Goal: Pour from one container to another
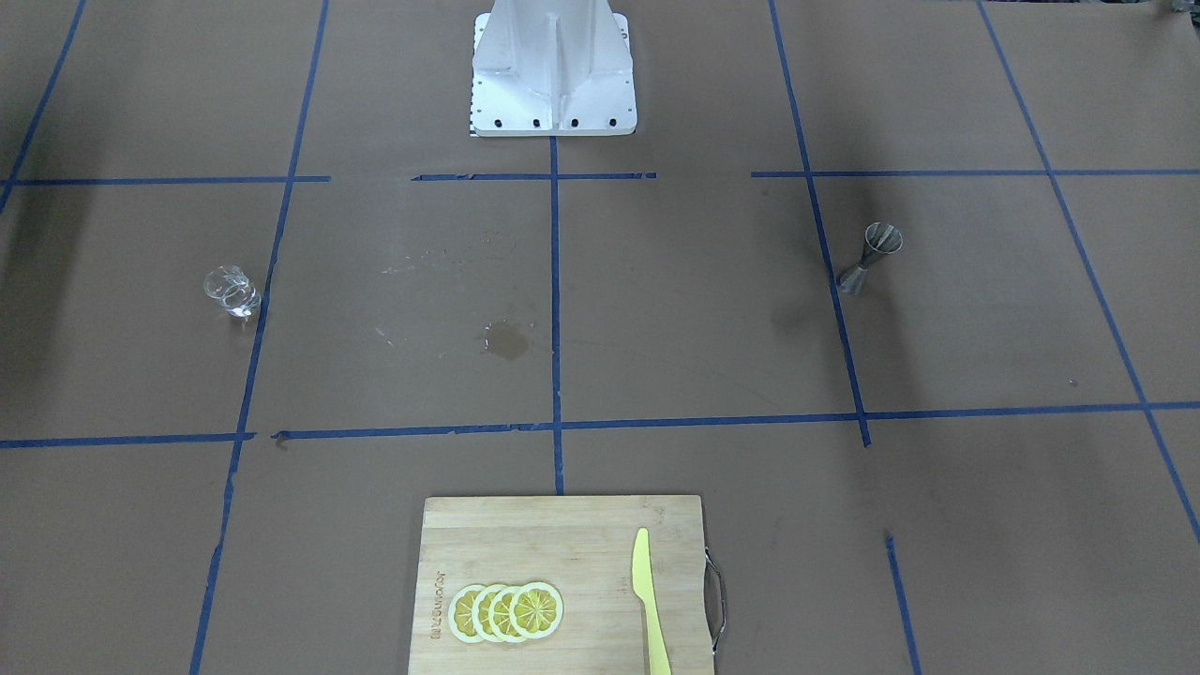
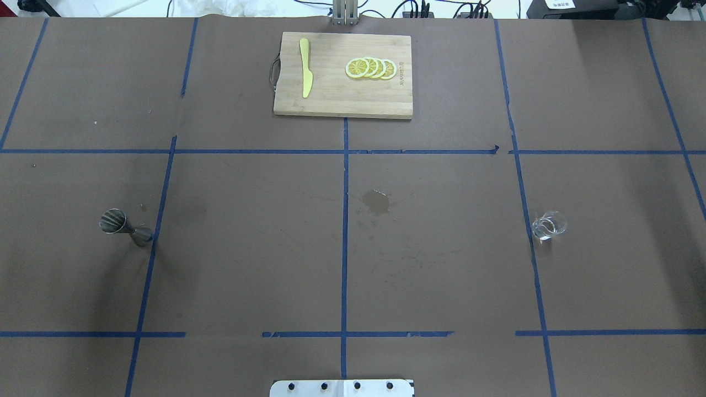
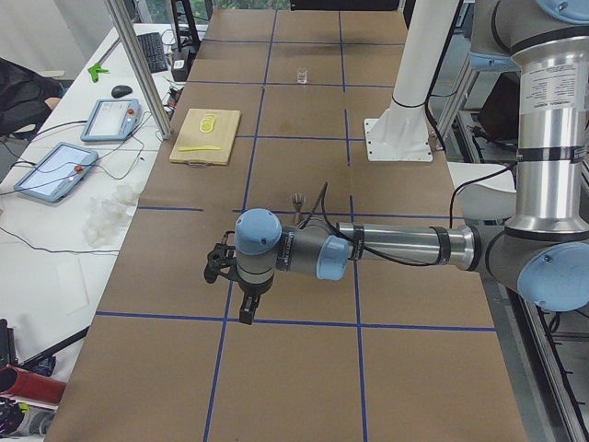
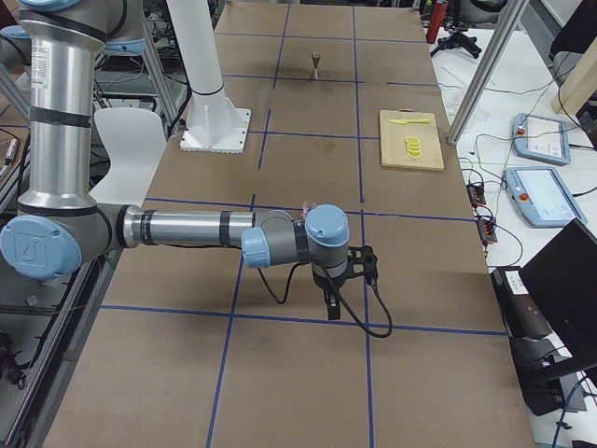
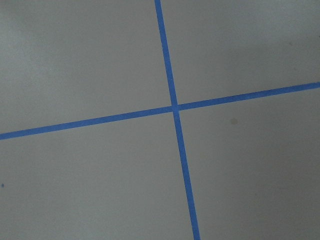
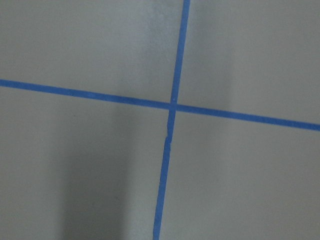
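Glass cup (image 2: 549, 225) upright; jigger (image 2: 126, 227) upright, well apart.

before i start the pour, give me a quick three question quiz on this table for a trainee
1. True or false: the small clear glass cup and the silver hourglass-shaped steel jigger both stand upright, far apart.
2. What lies on the wooden cutting board with the yellow plastic knife? A) four lemon slices B) a spoon C) the cup
3. Fill in: the jigger stands on the robot's ___ side.
Key: 1 true; 2 A; 3 left.
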